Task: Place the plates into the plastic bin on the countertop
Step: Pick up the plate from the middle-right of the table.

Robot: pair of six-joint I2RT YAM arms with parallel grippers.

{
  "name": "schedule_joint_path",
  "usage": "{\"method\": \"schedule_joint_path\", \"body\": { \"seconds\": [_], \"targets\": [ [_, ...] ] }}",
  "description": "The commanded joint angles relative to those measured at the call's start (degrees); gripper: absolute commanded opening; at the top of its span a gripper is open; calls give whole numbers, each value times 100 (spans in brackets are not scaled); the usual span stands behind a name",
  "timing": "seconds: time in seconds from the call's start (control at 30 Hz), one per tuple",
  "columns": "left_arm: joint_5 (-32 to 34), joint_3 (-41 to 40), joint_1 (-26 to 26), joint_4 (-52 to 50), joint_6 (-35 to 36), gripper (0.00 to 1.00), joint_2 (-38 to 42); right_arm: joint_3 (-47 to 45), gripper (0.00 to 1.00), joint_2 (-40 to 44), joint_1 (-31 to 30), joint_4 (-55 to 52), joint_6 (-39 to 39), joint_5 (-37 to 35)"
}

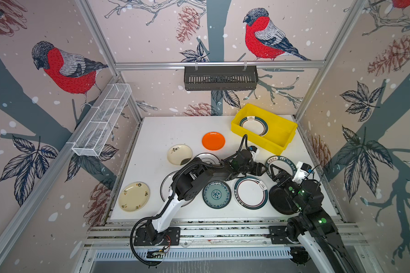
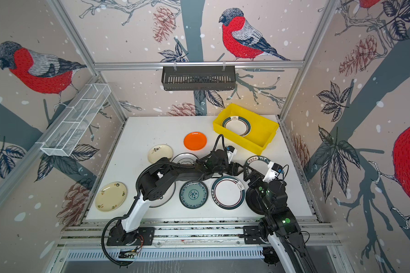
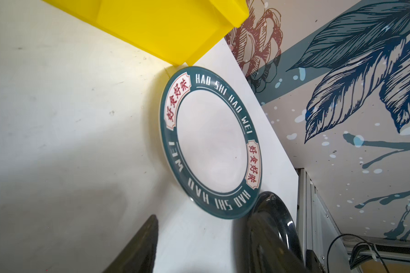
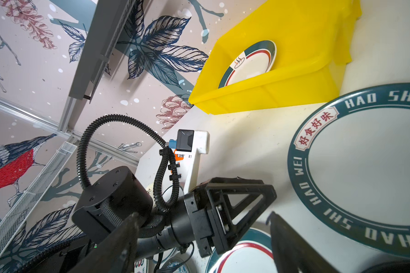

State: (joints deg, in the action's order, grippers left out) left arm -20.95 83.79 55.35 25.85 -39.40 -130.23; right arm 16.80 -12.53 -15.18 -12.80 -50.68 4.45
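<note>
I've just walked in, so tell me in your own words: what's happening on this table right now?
Two robot arms are moving plates into a yellow plastic bin. One teal-rimmed plate already lies in it. The others, such as the orange plate, sit on the white countertop. The left gripper and right gripper, the first closing, the second open, and both empty, are at the "HAO SHI HAO WEI" plate, which lies flat beside the bin.
</note>
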Motion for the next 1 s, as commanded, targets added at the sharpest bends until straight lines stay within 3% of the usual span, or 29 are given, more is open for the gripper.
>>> {"method": "schedule_joint_path", "body": {
  "seconds": [0.0, 0.17, 0.97],
  "targets": [
    [54, 214, 63, -180, 81, 61, -102, 176, 87, -141, 6, -284, 175, -135],
    [100, 304, 90, -212, 56, 54, -219, 304, 87, -289, 0, -416, 225, -67],
    [328, 1201, 169, -923, 4, 47, -862, 356, 87, -578, 40, -906, 224, -66]
  ]
}}
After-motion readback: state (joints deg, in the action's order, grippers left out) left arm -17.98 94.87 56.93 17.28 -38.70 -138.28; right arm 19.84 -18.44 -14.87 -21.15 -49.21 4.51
